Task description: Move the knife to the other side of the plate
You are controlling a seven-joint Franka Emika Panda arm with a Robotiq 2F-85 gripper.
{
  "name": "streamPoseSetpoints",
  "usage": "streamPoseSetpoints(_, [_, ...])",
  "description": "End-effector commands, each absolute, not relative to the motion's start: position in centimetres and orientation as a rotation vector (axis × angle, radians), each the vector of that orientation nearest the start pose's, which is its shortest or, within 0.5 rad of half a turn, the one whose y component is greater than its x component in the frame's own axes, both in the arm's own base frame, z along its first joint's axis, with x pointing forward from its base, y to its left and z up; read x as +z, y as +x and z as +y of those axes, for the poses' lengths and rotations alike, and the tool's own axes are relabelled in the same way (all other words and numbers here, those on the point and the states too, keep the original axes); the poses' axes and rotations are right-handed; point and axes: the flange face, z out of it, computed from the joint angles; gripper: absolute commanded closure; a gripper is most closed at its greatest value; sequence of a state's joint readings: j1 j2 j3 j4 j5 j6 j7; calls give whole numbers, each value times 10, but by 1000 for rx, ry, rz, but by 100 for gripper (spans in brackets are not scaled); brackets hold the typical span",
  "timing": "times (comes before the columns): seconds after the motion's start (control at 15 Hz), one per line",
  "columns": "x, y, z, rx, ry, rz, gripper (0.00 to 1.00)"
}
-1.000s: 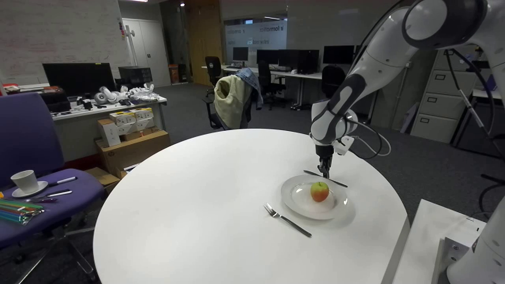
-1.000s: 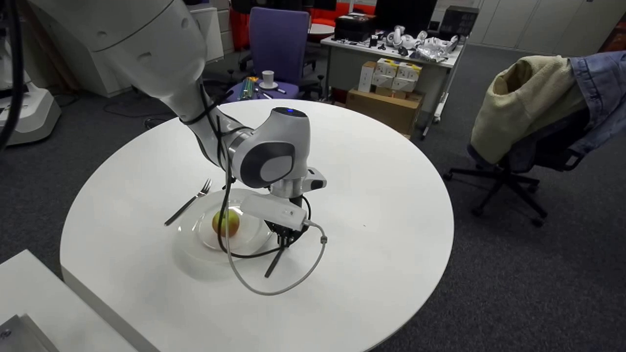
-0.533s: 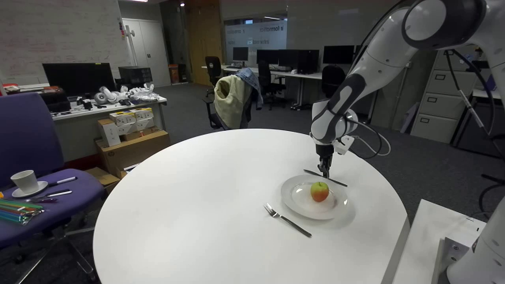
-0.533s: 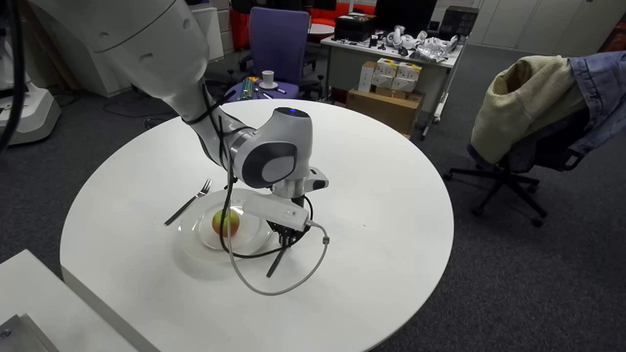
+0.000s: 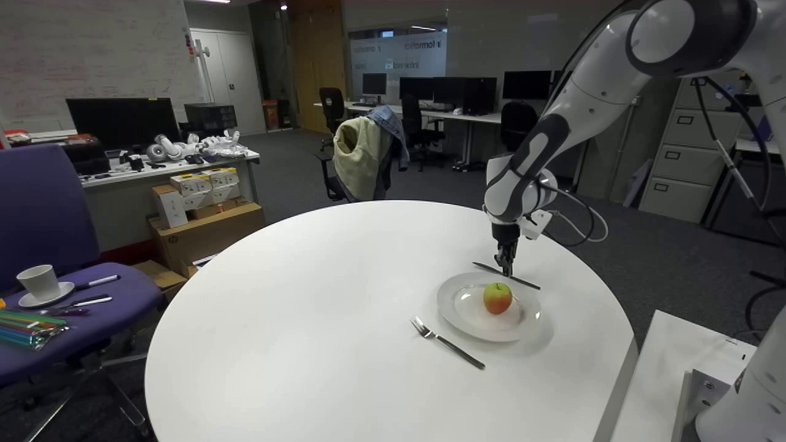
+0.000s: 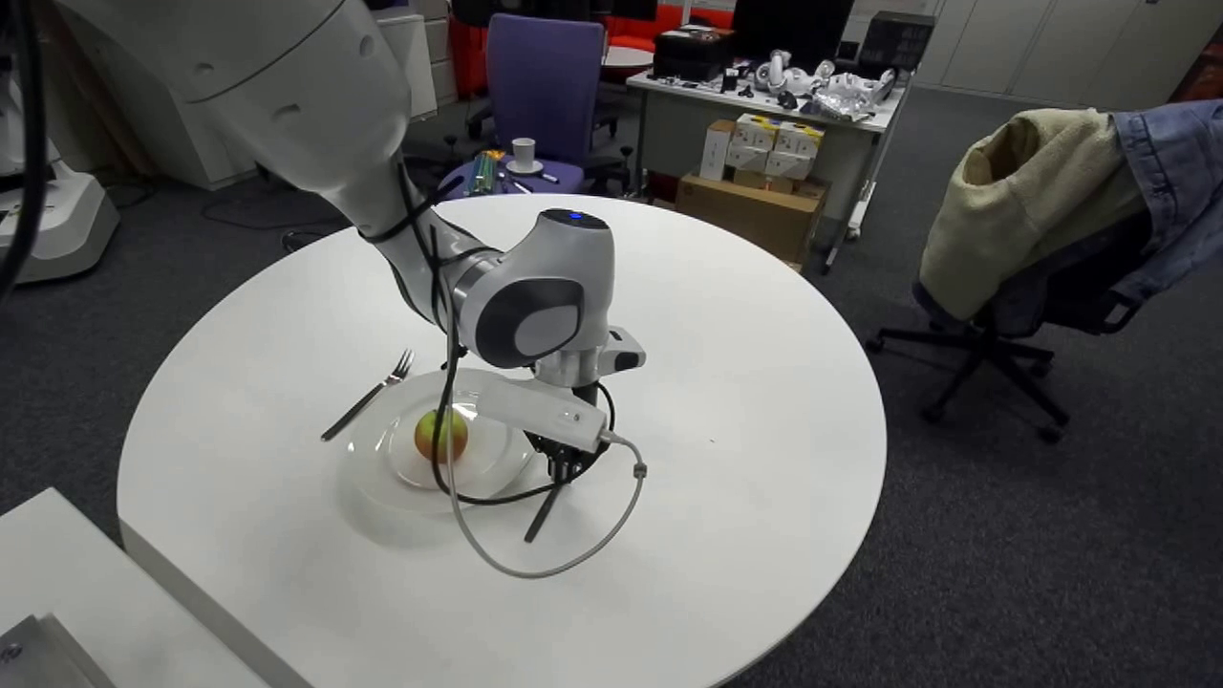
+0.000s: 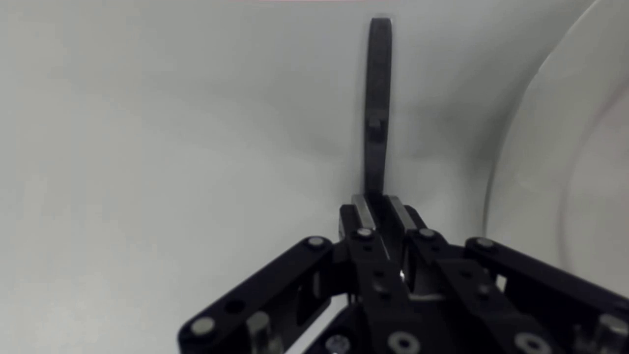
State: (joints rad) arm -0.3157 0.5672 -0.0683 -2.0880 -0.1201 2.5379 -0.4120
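My hand point(image 7: 377, 204) is letting go of the knife point(image 7: 378, 88) near its mid. The knife is just beside the plate point(image 5: 470, 307), on the side away from the fork point(image 5: 451, 345); can't tell if it's off the counter point(image 5: 295, 319). To do this well, I'd let go of the knife here, then go straight up w/ my hand empty so I don't bump the plate or the apple point(image 5: 497, 298) on it.
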Motion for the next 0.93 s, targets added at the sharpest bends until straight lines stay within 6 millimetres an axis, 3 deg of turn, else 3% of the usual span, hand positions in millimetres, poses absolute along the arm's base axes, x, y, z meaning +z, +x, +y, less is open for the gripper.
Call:
streamPoseSetpoints(0.0, [146,532,-219,210,-3150,-234,74])
streamPoseSetpoints(0.27, [150,534,-220,198,-3153,-230,72])
streamPoseSetpoints(0.4, [155,536,-221,185,-3159,-228,76])
streamPoseSetpoints(0.67, [175,542,-221,137,-3180,-237,81])
streamPoseSetpoints(0.87, [193,548,-218,98,-3199,-247,79])
